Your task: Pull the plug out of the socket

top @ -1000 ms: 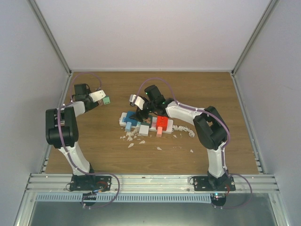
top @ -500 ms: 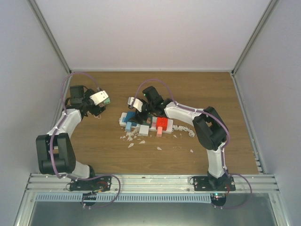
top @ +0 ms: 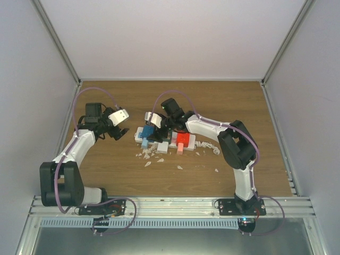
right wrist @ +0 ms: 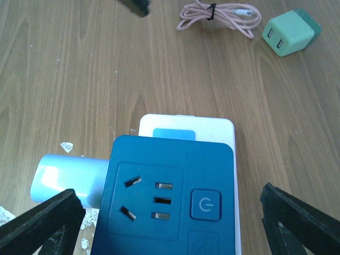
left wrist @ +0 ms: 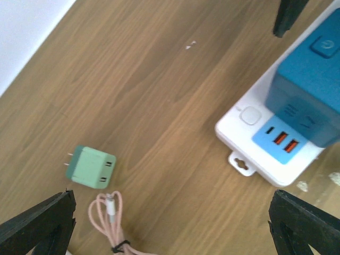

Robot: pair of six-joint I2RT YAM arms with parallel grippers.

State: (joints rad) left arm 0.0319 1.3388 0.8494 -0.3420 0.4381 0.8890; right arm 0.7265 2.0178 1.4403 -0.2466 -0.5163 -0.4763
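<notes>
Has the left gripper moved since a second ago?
Yes. The left gripper has come nearer the arm bases and closer to the left end of the socket, with its jaws open.

top cam is fixed high up behind the arm bases (top: 103, 204), tilted down and forward, far enough to take in the whole table (top: 239, 106). left wrist cam looks down from close at the socket (left wrist: 239, 127) end and the bare wood beside it. right wrist cam sits close over that same end, facing roughly the opposite way. both wrist views share the blue adapter (right wrist: 170, 196), green charger (left wrist: 93, 167) and pink cable (left wrist: 109, 218).
</notes>
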